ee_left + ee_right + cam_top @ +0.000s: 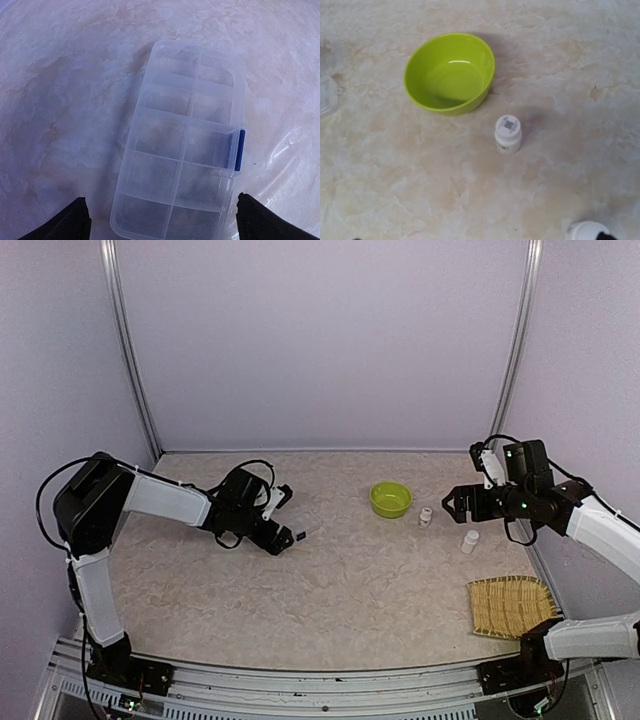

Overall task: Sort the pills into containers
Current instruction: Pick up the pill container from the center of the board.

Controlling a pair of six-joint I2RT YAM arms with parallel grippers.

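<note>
Your left gripper (pixel 165 222) hangs over the near end of the pill box (pixel 185 145), jaws wide and empty — the box lies flat on the table (pixel 60 100), its compartments (pixel 165 135) looking bare, a blue latch (pixel 241 150) on one long edge. Your right gripper (pixel 450 503), equally wide and empty, looks down at a white bottle (pixel 508 134) beside the green bowl (pixel 449 72). No pills show, so sorting seems not yet begun; next you likely need that latch freed and a bottle gripped squarely.
</note>
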